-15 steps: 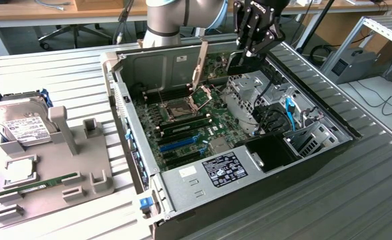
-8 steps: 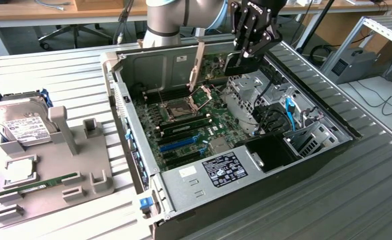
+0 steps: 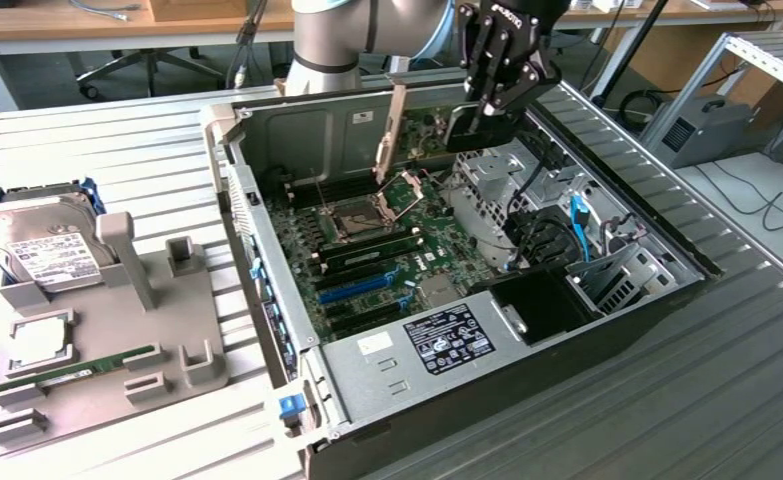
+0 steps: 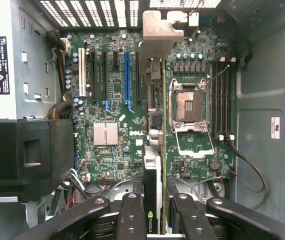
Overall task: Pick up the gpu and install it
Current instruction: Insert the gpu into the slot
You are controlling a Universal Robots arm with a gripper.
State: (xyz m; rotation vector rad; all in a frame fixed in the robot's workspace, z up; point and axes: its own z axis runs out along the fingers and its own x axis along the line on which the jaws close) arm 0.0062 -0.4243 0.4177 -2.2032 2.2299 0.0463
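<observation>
My gripper [image 3: 498, 95] is shut on the gpu [image 3: 475, 135], a thin dark card, and holds it in the air over the open computer case [image 3: 658, 270]. Its long silver end bracket [image 3: 393, 130] hangs over the far side of the motherboard. In the wrist view the gpu [image 4: 152, 185] runs edge-on away from my gripper [image 4: 155, 212], with the fingers [image 4: 131, 212] pressed on both of its faces. The bracket [image 4: 158, 30] reaches toward the case's slotted rear wall. The blue expansion slot [image 4: 127, 75] lies on the board beside the card's line, apart from it.
The CPU socket [image 3: 364, 215] stands open with its lever up. A black shroud [image 4: 27, 155] and drive cage sit beside the board. On the exterior view's left, a grey holder [image 3: 111, 330] carries a hard drive [image 3: 44, 245], a memory stick [image 3: 78, 368] and a square chip [image 3: 38, 345].
</observation>
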